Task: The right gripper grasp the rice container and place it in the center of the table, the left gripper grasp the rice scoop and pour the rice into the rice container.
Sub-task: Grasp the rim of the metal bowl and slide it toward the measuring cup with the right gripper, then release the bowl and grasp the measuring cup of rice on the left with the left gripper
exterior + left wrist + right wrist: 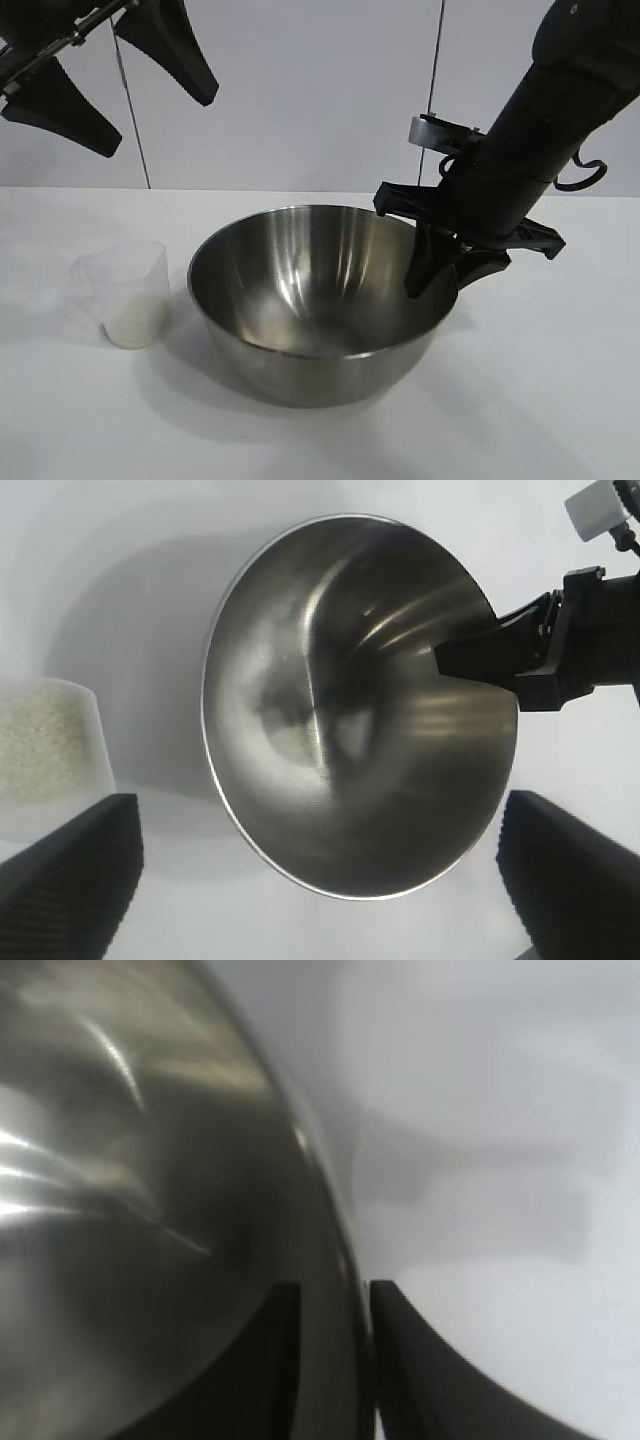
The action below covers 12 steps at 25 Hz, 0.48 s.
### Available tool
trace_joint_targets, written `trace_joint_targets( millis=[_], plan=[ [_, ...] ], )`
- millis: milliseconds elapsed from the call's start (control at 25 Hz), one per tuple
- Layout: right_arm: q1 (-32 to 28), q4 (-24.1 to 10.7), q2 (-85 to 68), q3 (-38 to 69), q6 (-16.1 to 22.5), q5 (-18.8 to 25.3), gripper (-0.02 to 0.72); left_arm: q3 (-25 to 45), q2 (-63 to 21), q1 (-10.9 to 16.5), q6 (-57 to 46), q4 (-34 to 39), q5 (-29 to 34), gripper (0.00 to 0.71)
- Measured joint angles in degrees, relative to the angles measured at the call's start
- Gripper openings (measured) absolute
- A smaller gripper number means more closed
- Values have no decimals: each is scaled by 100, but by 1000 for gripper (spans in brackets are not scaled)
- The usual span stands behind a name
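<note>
Left gripper (110, 90) hanging high at left, fingers wide apart. Below, scoop (128, 292) of rice (35, 742), grains clear only from left wrist. Bowl (300, 330) mid-table (560, 400). Right gripper (335, 1360) straddling its rim, fingers parted, gaps visible only from right wrist.

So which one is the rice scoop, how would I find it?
Find the big shiny steel bowl on the white table. The rice scoop stands beside it, under the raised left gripper. It's the small see-through plastic cup with white rice inside.

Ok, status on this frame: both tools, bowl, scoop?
Right tool straddles bowl rim, one finger inside, one outside. Left tool open, raised above scoop. Scoop upright with rice, beside bowl. Nothing in the way.
</note>
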Motion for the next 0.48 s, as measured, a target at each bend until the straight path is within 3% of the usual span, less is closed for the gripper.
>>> trace_joint_targets(
  millis=[120, 200, 360, 480],
  plan=[
    [0, 6, -15, -127, 84, 283, 515, 0, 0, 0, 0, 0, 0, 694],
    [0, -8, -131, -304, 112, 512, 608, 0, 0, 0, 0, 0, 0, 694],
    [-71, -90, -490, -927, 372, 999, 657, 0, 0, 0, 0, 0, 0, 694],
    [-216, -343, -598, -1373, 557, 1501, 664, 0, 0, 0, 0, 0, -15, 694]
  ],
)
